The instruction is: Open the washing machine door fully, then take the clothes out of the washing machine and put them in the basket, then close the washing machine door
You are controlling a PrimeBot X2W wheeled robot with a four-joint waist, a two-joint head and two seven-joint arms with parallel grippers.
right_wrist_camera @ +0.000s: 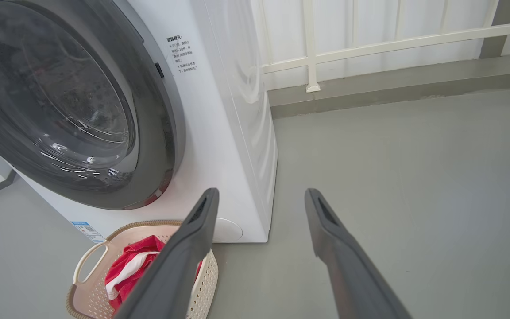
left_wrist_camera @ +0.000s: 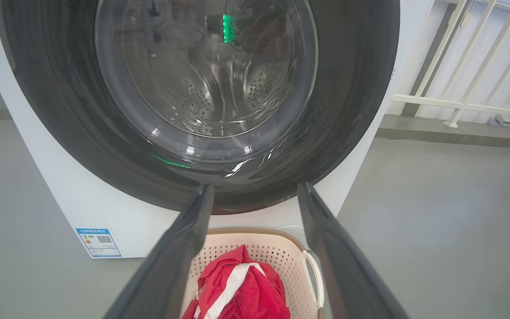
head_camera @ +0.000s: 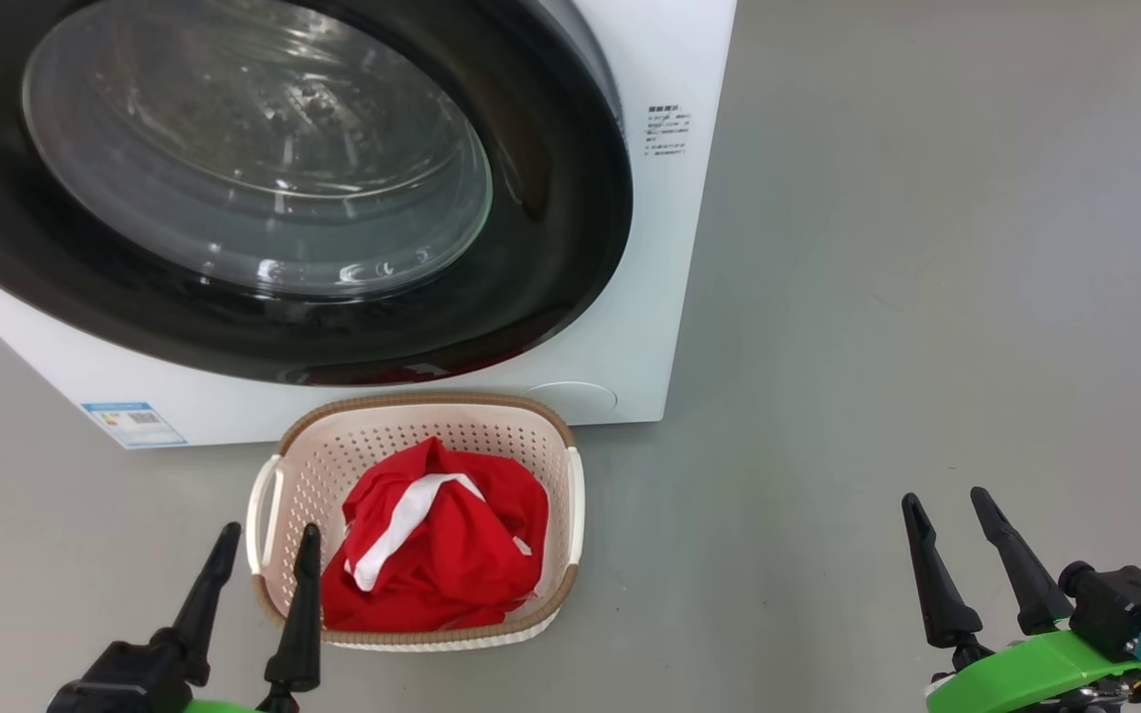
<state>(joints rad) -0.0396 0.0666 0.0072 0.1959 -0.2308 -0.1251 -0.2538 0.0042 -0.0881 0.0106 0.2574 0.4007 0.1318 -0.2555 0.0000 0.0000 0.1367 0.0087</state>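
The white washing machine (head_camera: 620, 327) fills the upper left of the head view. Its round black-rimmed door (head_camera: 551, 248) lies flat against the front, glass bowl in the middle. On the floor right before it stands the cream basket (head_camera: 570, 495) holding the red clothes (head_camera: 452, 555) with a white stripe. My left gripper (head_camera: 266, 540) hovers open at the basket's near left corner, nothing between its fingers. Far to the right, over bare floor, my right gripper (head_camera: 949, 503) is open and empty too. The left wrist view looks over the basket (left_wrist_camera: 281, 252) at the door (left_wrist_camera: 348, 110).
Grey floor (head_camera: 927, 297) stretches to the right of the machine. A white railing (right_wrist_camera: 370, 44) on a low kerb runs behind the machine's right side. A blue label (head_camera: 132, 423) sits at the machine's lower left corner.
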